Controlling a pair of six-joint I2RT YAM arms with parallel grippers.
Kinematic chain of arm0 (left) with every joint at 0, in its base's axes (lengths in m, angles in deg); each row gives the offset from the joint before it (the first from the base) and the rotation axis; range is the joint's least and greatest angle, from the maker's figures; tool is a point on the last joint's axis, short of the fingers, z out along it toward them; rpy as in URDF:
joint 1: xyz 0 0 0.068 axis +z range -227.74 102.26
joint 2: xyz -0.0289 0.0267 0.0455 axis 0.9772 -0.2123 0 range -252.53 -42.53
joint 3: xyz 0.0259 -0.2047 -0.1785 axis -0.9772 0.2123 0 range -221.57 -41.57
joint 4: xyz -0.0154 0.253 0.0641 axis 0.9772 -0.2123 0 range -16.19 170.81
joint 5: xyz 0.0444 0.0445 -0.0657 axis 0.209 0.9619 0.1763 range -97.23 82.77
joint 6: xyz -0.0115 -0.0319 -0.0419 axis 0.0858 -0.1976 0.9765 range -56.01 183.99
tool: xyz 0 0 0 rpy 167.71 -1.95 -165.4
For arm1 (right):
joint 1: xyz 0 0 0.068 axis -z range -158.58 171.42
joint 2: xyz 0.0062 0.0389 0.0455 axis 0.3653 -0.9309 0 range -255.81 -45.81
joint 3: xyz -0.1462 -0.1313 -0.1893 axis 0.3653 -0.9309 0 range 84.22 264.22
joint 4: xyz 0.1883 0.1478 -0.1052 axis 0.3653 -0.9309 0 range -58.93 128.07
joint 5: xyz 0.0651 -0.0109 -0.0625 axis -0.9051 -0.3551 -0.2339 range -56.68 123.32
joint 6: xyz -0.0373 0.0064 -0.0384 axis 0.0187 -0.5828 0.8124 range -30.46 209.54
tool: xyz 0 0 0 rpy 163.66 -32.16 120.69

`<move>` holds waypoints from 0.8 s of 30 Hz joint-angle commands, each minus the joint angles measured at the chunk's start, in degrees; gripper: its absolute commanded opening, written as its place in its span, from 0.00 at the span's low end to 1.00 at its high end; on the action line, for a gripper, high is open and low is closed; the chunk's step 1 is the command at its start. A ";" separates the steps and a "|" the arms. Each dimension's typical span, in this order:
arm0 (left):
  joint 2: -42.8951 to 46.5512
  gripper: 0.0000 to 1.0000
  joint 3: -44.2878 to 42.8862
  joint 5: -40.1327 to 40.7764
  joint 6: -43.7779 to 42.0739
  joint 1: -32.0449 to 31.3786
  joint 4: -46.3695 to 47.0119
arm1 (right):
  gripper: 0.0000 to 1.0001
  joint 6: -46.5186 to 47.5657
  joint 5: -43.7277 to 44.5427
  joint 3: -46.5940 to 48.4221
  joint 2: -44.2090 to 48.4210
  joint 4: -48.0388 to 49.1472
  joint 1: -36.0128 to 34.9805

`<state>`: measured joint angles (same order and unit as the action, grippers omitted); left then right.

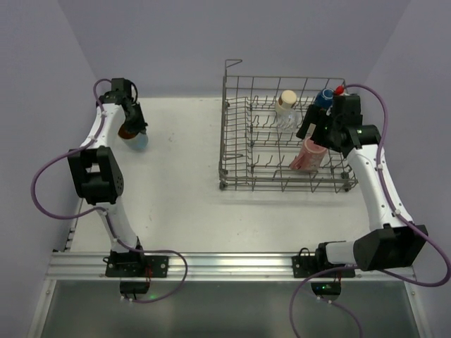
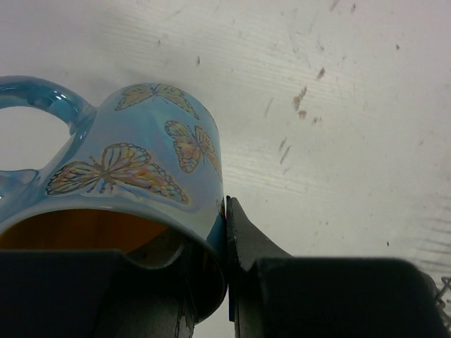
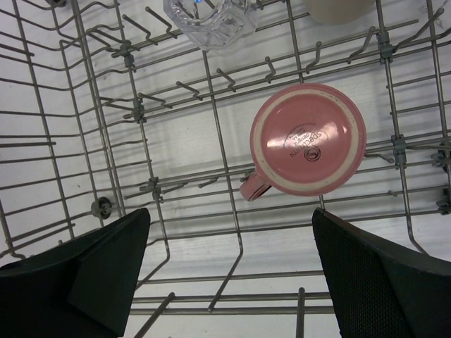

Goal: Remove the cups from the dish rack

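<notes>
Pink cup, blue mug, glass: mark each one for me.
pink cup (image 3: 308,139): right wrist view, on its upturned base.
blue mug (image 2: 141,151): left wrist view, on the butterfly-printed side wall.
glass (image 3: 210,17): right wrist view, on its clear faceted body at the top edge.

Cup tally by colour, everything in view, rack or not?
light blue mug: 1
pink cup: 1
beige cup: 1
clear glass: 1
dark blue mug: 1
Total: 5
</notes>
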<state>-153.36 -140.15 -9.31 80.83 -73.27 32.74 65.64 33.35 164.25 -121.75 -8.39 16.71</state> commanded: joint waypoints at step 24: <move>-19.34 0.17 -26.57 3.32 -1.37 3.18 -6.95 | 0.99 2.63 4.19 9.44 -8.25 -2.15 -1.09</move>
<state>-174.36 -163.93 -5.90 80.70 -70.37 25.40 67.30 36.76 171.15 -128.77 -11.14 15.90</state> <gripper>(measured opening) 0.179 0.990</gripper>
